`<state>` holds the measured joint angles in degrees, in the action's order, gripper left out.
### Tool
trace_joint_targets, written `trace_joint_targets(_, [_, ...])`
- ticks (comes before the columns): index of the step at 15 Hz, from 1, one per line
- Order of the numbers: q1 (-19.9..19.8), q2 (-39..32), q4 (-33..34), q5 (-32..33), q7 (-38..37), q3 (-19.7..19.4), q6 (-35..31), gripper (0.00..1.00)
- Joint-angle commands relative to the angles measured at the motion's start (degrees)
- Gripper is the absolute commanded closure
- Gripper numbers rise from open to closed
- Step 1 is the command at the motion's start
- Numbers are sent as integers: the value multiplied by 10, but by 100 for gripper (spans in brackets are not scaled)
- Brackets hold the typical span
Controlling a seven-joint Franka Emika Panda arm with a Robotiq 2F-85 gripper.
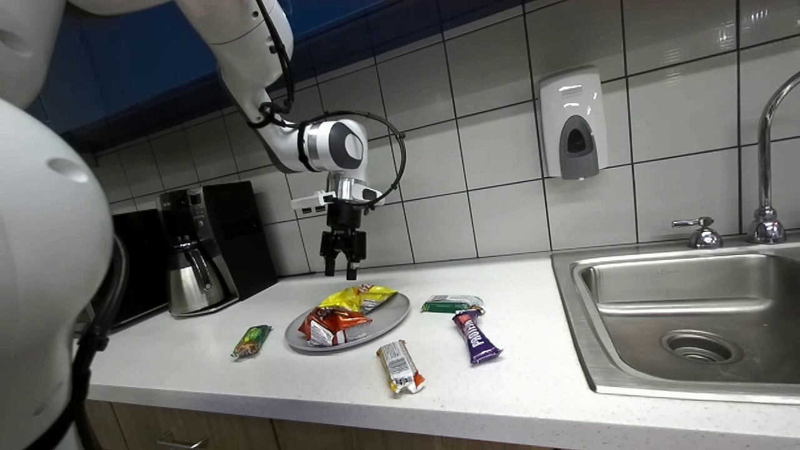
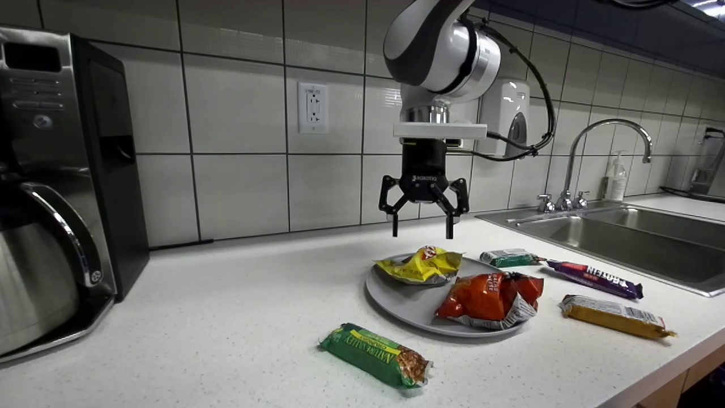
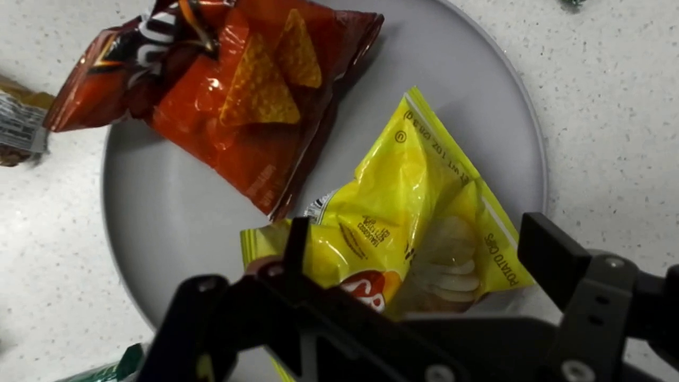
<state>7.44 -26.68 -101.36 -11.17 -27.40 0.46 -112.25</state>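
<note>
A robot's hand (image 2: 422, 232), jaws well apart and nothing between them, hangs above a speckled kitchen surface (image 2: 198, 317). Directly beneath it, not touching, a yellow potato chip bag (image 3: 392, 223) lies crumpled on a gray plate (image 3: 175, 185). The bag should prove light, soft and slick, its chips easily crushed; a gentle pinch across the raised middle fold looks the surest hold, though the hand masks part of the bag in the wrist view, leaving its covered edge hard to judge. Beside it on the plate, farther from the hand, sits a red tortilla chip bag (image 3: 233, 116). Past the plate's rim, around the space below the hand, lie a green-and-white bar (image 2: 508, 258), a green granola bar (image 2: 374, 354), a purple protein bar (image 2: 595, 277) and a bar in a golden wrapper (image 2: 614, 318). Well away from the hand are a coffee maker (image 1: 234, 231) and a steel sink (image 1: 586, 325).
</note>
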Motion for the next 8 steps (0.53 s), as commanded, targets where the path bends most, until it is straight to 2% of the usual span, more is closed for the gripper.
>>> trace_joint_targets(1, [7,-17,25,9,-59,-14,-7,0])
trace_joint_targets(8, [14,-45,50,11,-151,-21,-30,0])
